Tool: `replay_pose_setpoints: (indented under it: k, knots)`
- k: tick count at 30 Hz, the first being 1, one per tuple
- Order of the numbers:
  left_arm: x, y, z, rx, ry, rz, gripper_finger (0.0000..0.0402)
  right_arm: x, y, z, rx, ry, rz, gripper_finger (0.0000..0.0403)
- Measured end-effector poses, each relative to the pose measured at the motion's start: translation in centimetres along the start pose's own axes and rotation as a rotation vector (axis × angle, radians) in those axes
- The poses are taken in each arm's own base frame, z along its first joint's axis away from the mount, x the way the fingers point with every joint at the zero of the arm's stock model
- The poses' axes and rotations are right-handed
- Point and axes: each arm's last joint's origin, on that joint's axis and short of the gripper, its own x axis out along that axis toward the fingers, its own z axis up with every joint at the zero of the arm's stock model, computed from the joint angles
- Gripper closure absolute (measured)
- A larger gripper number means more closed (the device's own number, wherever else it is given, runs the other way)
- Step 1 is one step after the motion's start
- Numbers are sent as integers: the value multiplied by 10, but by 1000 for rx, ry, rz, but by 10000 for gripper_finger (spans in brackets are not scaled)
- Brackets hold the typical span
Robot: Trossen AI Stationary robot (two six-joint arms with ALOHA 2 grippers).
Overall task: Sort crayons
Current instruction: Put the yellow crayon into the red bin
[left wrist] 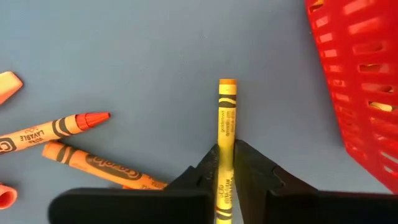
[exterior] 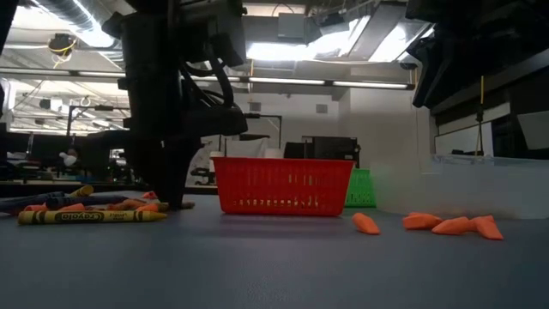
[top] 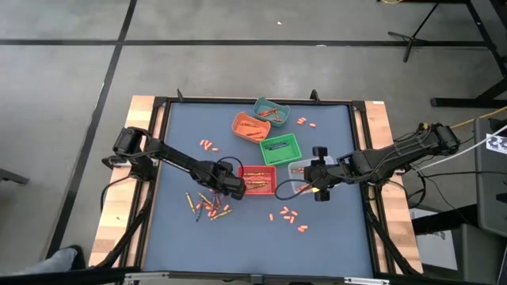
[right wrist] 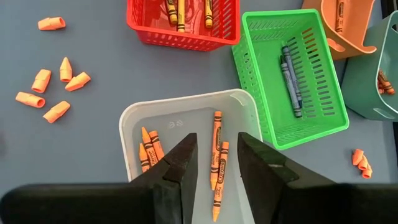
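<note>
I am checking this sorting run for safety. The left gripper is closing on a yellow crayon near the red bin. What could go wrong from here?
1. The left gripper grips the yellow crayon near its middle, but the crayon may still tilt or slip when lifted.
2. The red bin stands close beside it; a swing could knock its wall.
3. Loose crayons lie near and may get pushed.

Five bins (top: 280, 148) (red, green, orange, teal, white), two robot arms (top: 178, 161), dozens of crayons (top: 207, 204)
</note>
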Motion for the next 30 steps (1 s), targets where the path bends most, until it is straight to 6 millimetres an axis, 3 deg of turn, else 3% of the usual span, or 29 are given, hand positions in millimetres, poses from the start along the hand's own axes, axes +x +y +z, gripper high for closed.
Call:
replay_pose_setpoints:
  k: [7,17,30]
  knots:
    - [0,1,4,-2,0,4,397,0,0,0,-1,0,0,290]
    - [-5,5,16,74,-16,6,399,0,0,0,-1,0,0,290]
    - [-49,6,39,202,-197,-153,401,0,0,0,0,0,-1,290]
